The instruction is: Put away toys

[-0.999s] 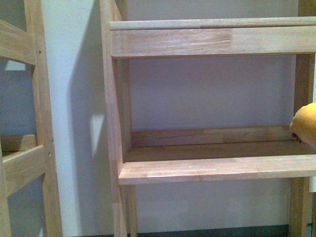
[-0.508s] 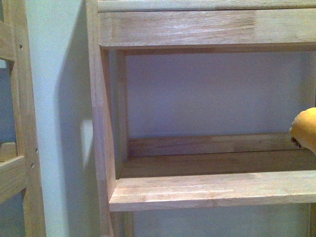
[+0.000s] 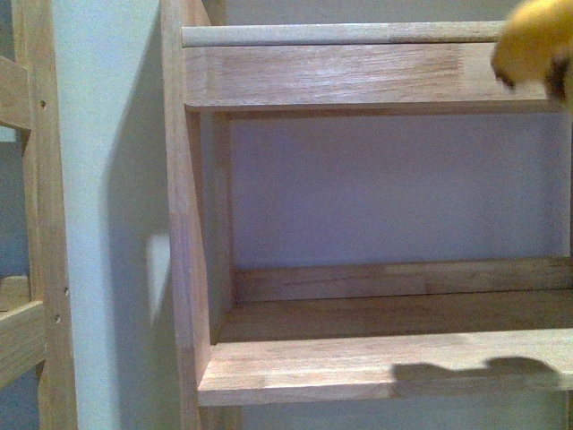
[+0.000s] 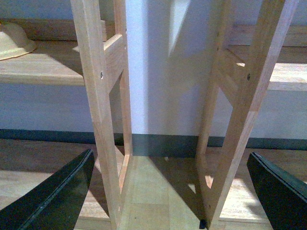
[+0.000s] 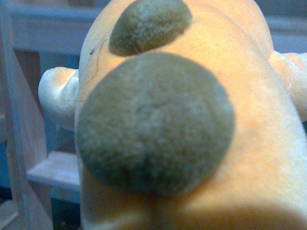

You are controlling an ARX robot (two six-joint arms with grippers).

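Note:
The orange-yellow plush toy fills the right wrist view, with two olive-brown round patches on its body; my right gripper is shut on it and its fingers are hidden behind the plush. In the front view a blurred part of the plush toy shows at the top right, level with the upper shelf rail. My left gripper is open; its dark fingertips frame two wooden uprights and hold nothing.
A wooden shelf unit faces me, its lower shelf board carrying the toy's shadow. A second wooden frame stands at the left. In the left wrist view a cream bowl-like object sits on a shelf above the wood floor.
The plush toy has risen from beside the lower shelf at the right edge to the upper rail at the top right. Its shadow now falls on the lower shelf board.

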